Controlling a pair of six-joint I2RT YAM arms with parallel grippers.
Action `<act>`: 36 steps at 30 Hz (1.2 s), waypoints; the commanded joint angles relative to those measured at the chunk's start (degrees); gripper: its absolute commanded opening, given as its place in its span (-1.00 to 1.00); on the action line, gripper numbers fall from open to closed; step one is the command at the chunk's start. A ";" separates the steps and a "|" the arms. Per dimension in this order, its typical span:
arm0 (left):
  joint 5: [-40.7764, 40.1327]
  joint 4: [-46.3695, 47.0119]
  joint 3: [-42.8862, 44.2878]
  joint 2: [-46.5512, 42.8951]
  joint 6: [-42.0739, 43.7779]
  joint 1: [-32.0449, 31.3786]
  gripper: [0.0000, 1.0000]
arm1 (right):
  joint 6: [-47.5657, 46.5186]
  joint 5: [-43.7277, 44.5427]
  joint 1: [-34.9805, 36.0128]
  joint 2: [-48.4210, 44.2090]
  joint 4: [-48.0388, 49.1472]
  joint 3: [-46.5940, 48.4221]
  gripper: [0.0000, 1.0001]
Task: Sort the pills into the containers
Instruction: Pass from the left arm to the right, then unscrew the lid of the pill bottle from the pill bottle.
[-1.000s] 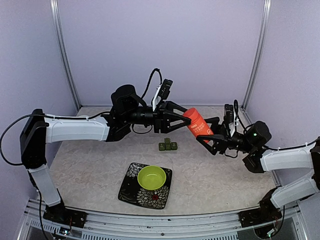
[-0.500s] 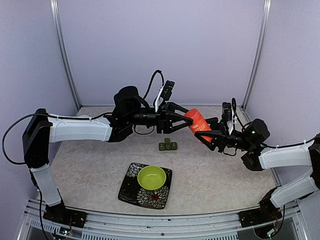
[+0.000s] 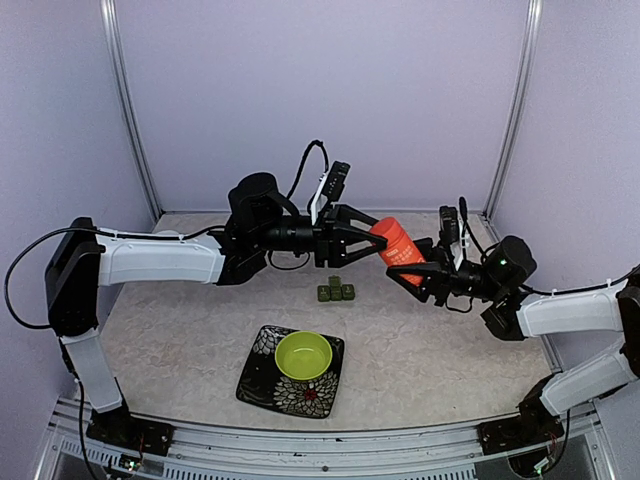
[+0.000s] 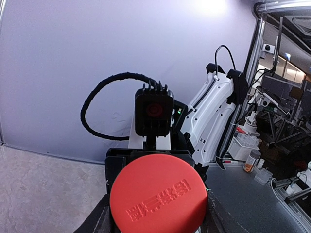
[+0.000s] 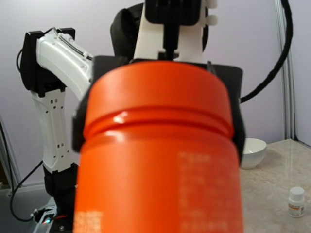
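Top external: the dark green pillbox [image 3: 336, 291] sits on the table [image 3: 180, 340], touched by neither arm; its lids are too small to read.

- Orange bottle [image 3: 397, 250]: in the air above and to the right of the pillbox, tilted, upper end toward the left arm.
- Left gripper [image 3: 366, 238]: beyond the pillbox, clamped on the bottle's upper end. In the left wrist view the round orange cap [image 4: 158, 194], with raised lettering, sits between the two fingers [image 4: 99, 218] and blocks the lower centre of that view.
- Right gripper [image 3: 414, 272]: right of the pillbox, fingers on either side of the bottle's lower end. Cannot tell whether the pads press on it. In the right wrist view the bottle fills the lower centre of the frame and hides the fingers.
- Lime-green bowl [image 3: 303, 355]: on a black-and-white patterned plate [image 3: 262, 378], on the near side of the pillbox, well apart from it.
- Pillbox is hidden in both wrist views.
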 commanded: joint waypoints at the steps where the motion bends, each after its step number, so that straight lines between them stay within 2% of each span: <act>1: -0.57 2.78 0.97 -0.58 -0.23 -0.24 -0.47 | 0.60 -1.30 0.37 0.23 1.75 0.52 -0.10; 5: -0.63 4.12 0.30 -0.53 -1.22 -0.31 -0.47 | 3.77 -1.79 0.37 0.85 4.26 0.53 -0.37; 7: -0.91 4.09 0.13 -0.45 -1.34 -0.32 -0.39 | 3.54 -2.29 0.37 0.91 3.13 1.09 -0.59; 9: -1.28 3.45 -0.15 -0.71 -1.34 -0.32 -0.35 | 2.11 -2.33 0.37 0.43 0.63 1.54 -0.70; 12: -5.50 -2.24 0.60 -1.48 -2.94 -0.32 -0.37 | -3.30 0.43 0.37 -1.81 -5.96 1.73 -0.77; 16: -14.39 -9.55 0.99 -2.45 -5.61 -0.32 -0.40 | -11.29 8.42 0.37 -6.96 -15.67 1.58 -0.83; 20: -18.65 -10.36 -0.11 -2.22 -12.56 -0.39 -0.40 | -17.50 18.00 0.58 -11.36 -22.04 1.84 -0.90; 23: -18.65 -8.78 -0.66 -1.39 -16.90 -0.70 -0.33 | -19.61 22.15 0.80 -13.04 -24.08 2.04 -0.93; 25: -17.53 -8.25 -0.20 -0.74 -17.66 -1.08 -0.17 | -20.26 21.90 0.81 -13.51 -25.49 2.58 -0.94; 27: -17.08 -8.05 -0.37 -0.79 -17.46 -1.20 0.10 | -20.31 20.62 0.81 -13.93 -26.85 3.14 -0.93; 30: -17.55 -7.57 -2.36 -2.60 -15.00 -1.04 0.59 | -19.54 18.61 0.81 -15.28 -28.14 3.15 -0.93; 31: -18.09 -7.41 -3.16 -3.54 -14.03 -0.96 0.86 | -19.16 17.77 0.81 -15.72 -28.37 3.00 -0.92; 32: -18.50 -6.99 -3.86 -4.35 -12.95 -0.83 0.96 | -18.56 16.92 0.81 -15.96 -28.49 2.83 -0.92; 36: -19.66 -5.81 -5.68 -7.02 -9.54 -0.26 0.98 | -16.63 13.69 1.41 -15.62 -28.54 2.88 -0.92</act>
